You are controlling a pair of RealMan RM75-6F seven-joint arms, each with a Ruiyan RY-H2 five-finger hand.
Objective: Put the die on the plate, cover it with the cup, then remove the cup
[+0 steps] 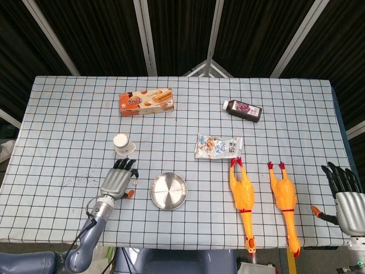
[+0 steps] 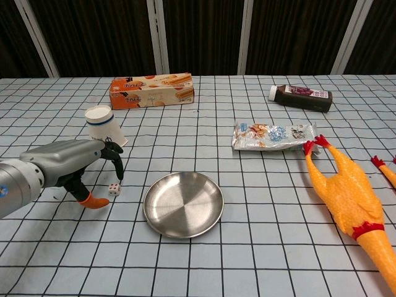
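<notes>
A small white die (image 1: 135, 181) (image 2: 114, 189) lies on the checked tablecloth just left of the round steel plate (image 1: 168, 190) (image 2: 183, 203). A white paper cup (image 1: 122, 144) (image 2: 103, 128) with a blue band stands upside down behind them. My left hand (image 1: 117, 181) (image 2: 68, 163) hovers right beside the die, fingers apart and curved down over it, its orange-tipped thumb low by the cloth; it holds nothing. My right hand (image 1: 344, 191) stays open at the table's far right edge, seen only in the head view.
An orange biscuit box (image 1: 146, 101) lies at the back left and a dark bottle (image 1: 243, 109) at the back right. A snack packet (image 1: 219, 146) sits mid-table. Two rubber chickens (image 1: 243, 194) (image 1: 284, 197) lie to the right of the plate.
</notes>
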